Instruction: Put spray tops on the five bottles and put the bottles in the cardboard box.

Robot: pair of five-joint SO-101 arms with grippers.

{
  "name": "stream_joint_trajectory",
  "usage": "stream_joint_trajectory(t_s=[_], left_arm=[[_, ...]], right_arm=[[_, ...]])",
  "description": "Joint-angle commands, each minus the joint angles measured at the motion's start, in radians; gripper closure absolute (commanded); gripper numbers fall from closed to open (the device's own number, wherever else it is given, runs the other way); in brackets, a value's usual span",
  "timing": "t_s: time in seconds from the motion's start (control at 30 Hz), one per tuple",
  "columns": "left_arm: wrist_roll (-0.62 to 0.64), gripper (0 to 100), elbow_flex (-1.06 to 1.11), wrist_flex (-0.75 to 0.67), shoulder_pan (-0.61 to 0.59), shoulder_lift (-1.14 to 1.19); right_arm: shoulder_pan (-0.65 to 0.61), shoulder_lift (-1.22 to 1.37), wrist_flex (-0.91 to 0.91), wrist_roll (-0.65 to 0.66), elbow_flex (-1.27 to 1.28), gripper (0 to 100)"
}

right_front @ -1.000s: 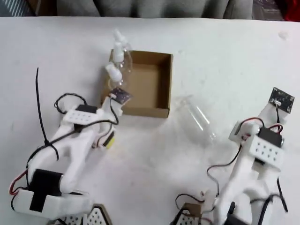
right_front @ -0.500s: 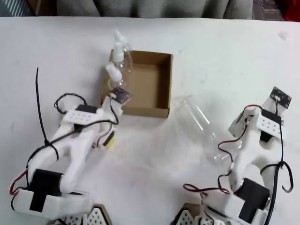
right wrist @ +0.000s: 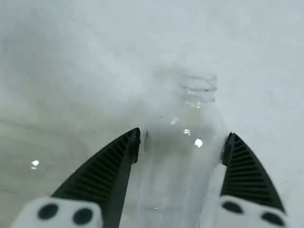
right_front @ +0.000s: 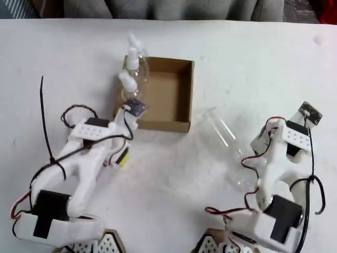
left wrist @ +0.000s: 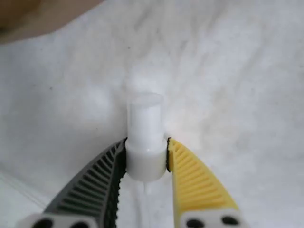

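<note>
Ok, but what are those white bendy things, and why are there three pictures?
Those are two robot arms, the left arm and right arm, each ending in a pincher called a gripper. One picture looks down from above the table; the other two come from cameras on the arms' wrists. On the table are a cardboard box, three topped bottles at its left edge, and a bare bottle lying down. The left gripper pinches a white spray top. The right gripper is open around a clear bottle.

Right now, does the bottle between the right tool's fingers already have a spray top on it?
No, the clear bottle between the right tool's fingers shows a bare threaded neck with nothing screwed on.
</note>
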Motion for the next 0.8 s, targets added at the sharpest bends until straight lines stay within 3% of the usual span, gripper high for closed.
stream_joint_trajectory(t_s=[0.0,0.13,0.33,0.47,0.77], left_arm=[[-0.012,98,-0.049,-0.018,-0.005,-0.007],[-0.012,98,-0.048,-0.017,-0.008,-0.007],[-0.012,98,-0.048,-0.017,-0.008,-0.007],[-0.012,98,-0.048,-0.017,-0.008,-0.007],[-0.012,98,-0.048,-0.018,-0.008,-0.007]], right_arm=[[-0.012,0.084,0.01,0.025,-0.068,75.5],[-0.004,0.189,0.068,0.155,-0.157,76.9],[0.022,0.228,0.189,0.278,-0.316,97.3],[0.041,0.228,0.302,0.44,-0.428,97.4],[0.13,0.237,0.424,1.02,-0.578,98.2]])
